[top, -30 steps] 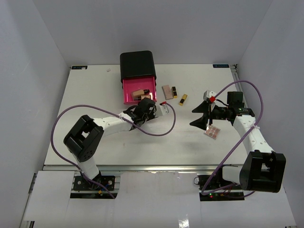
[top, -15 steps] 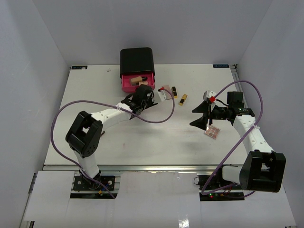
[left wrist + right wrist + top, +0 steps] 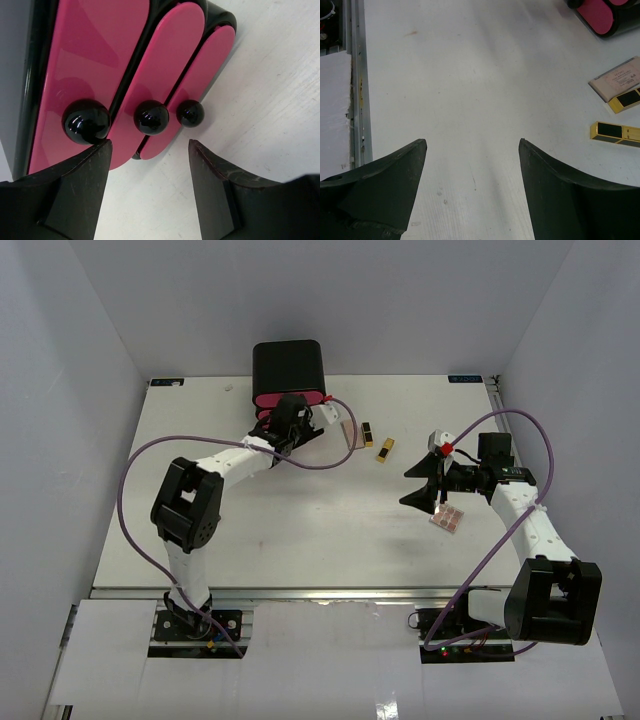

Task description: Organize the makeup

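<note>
Glossy black box (image 3: 287, 365): three pink drawers (image 3: 95, 55), three ball knobs (image 3: 151, 117).
Left claw (image 3: 150, 144) and right claw (image 3: 472, 141) spread, empty; two boxy black-and-gold lipsticks (image 3: 615, 134) on the matte white bench (image 3: 470, 75).

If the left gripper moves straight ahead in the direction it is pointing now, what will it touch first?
Most likely the middle black knob on the pink drawers: it sits straight ahead of the left gripper, between its open jaws. Depth is hard to judge.
</note>
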Robot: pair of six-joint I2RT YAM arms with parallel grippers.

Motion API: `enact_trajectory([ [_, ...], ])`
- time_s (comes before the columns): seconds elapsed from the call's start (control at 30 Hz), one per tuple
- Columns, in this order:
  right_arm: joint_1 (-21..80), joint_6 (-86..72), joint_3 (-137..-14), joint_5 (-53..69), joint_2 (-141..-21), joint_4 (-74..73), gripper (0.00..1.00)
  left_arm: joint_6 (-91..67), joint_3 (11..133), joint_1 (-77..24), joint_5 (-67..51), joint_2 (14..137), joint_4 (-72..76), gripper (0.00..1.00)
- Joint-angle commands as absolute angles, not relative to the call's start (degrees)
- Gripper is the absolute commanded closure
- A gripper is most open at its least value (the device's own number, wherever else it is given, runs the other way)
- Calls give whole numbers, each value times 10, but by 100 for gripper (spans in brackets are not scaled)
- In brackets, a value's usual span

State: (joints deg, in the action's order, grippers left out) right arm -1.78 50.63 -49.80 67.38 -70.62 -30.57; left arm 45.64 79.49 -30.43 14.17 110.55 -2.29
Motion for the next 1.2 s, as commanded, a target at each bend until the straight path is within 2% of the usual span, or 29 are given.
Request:
enact_trajectory([
  [0.0,-16,516,-497,677,-710,-308,19,438,825,-303,116,1084,-7,26],
  [0.23,-16,515,-497,675,-715,-308,19,277,782,-305,9,992,-20,20],
  [0.37,-16,514,-497,673,-716,-308,19,156,735,-303,3,943,-5,16],
  [0.6,-16,512,-497,673,-714,-308,19,-111,668,-250,8,902,20,19],
  [0.83,-16,511,-497,674,-716,-308,19,-243,689,-235,89,963,3,21],
  [1.17,-16,512,-497,669,-719,-308,19,-251,761,-231,102,1072,31,23],
])
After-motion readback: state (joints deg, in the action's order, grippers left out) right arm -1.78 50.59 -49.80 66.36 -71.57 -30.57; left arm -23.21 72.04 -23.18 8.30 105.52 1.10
